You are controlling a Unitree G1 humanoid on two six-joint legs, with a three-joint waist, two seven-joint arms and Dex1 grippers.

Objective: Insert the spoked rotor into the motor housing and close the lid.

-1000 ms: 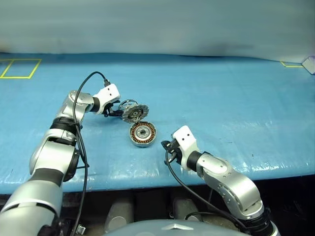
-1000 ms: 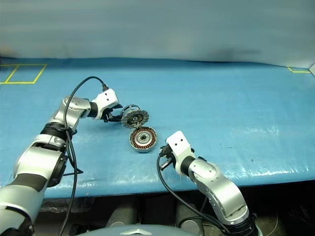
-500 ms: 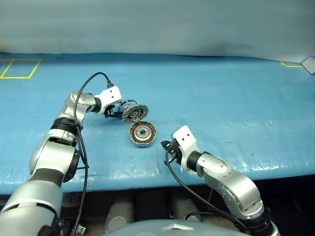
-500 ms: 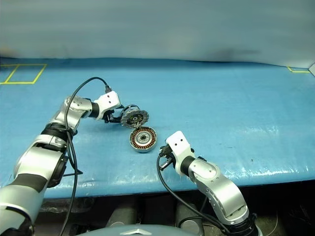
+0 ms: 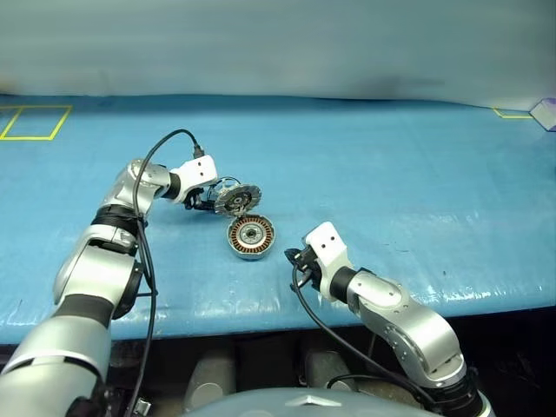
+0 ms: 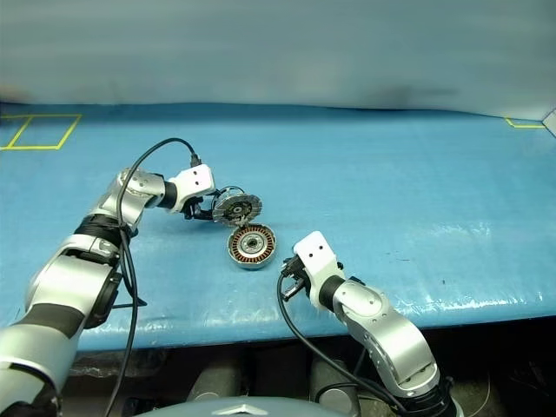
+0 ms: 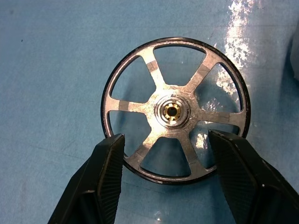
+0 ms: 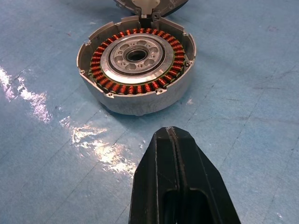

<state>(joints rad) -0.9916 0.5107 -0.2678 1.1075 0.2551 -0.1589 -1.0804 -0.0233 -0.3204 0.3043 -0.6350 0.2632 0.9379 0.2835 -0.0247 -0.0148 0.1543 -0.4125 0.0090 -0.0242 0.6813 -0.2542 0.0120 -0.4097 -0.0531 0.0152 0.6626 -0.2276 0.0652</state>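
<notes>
The left gripper (image 7: 163,154) is standing half open around the spoked rotor (image 7: 175,110), which is lying flat on the blue table (image 5: 417,174); its fingers (image 7: 105,172) are bracketing the near rim, touching or just beside it, not clearly clamping. Right of the rotor the lid (image 5: 238,200) is standing up, hinged to the motor housing (image 5: 251,237) nearer the front edge. The right gripper (image 8: 174,154) is resting shut, empty, pointing at the housing

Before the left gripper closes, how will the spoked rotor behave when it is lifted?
The spoked rotor looks like rigid metal, so probably stiff. Its open spokes suggest little weight. Its thin, smooth rim may slip between the fingers, and on edge it could roll.
</notes>
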